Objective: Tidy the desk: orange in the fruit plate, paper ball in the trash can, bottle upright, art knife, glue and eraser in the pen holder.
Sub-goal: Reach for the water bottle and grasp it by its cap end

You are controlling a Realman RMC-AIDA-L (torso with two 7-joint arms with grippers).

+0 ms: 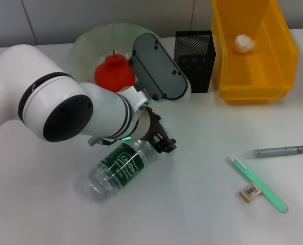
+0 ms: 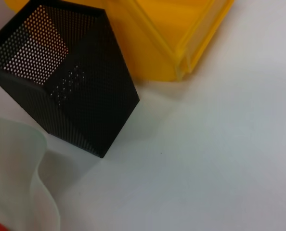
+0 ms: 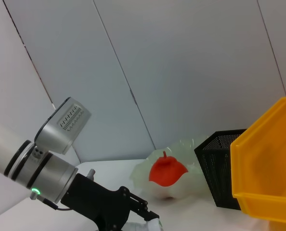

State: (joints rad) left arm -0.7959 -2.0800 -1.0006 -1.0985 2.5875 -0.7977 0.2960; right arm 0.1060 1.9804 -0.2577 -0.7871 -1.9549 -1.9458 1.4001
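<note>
Your left gripper (image 1: 159,140) sits at the cap end of the lying bottle (image 1: 122,167), can't tell if it's gripping yet; a shallow grab there and it'll roll across the surface (image 1: 202,204).

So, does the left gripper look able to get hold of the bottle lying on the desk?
Probably yes: the left gripper is already at the cap end of the bottle, and nothing lies between them.

Head camera looks down across the desk; left wrist camera sits close above the pen holder (image 2: 61,82) and trash can (image 2: 172,38); right wrist camera peers low, sideways, sharing both plus the orange (image 3: 168,171).
</note>
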